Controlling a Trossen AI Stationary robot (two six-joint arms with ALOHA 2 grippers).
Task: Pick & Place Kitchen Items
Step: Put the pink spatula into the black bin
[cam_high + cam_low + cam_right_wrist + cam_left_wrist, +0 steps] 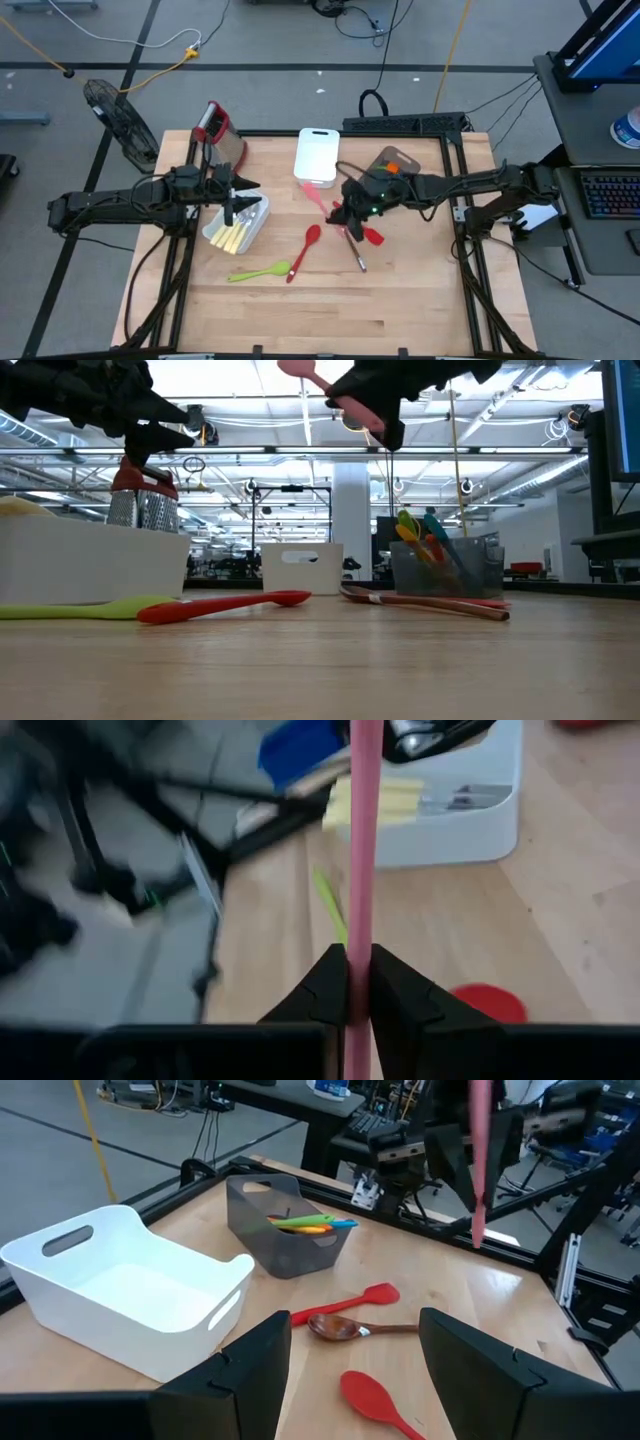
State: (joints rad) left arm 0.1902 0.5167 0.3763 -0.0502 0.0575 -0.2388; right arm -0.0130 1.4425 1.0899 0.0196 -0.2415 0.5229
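My right gripper (346, 212) is shut on a pink utensil (317, 194) and holds it in the air over the table's middle; the utensil also shows in the low view (340, 395). My left gripper (232, 207) is open and empty above a white bin (243, 230) that holds pale-yellow-handled cutlery. A red spoon (305, 250), a green spoon (258, 271), a red spatula (371, 237) and a wooden-handled spoon (355, 252) lie flat on the table. A grey bin (395, 165) holds several coloured utensils. My right gripper pinches the pink utensil's slim handle (361, 920) between its two fingers (325, 985). The handle runs on past the fingertips toward the left arm's white bin (440, 830). The utensil is lifted clear of the table and tilted, its broad end (298, 368) highest.
An empty white bin (317, 155) stands at the far middle, and a steel grater with a red top (214, 130) at the far left. Bare table lies toward the near edge (330, 320).
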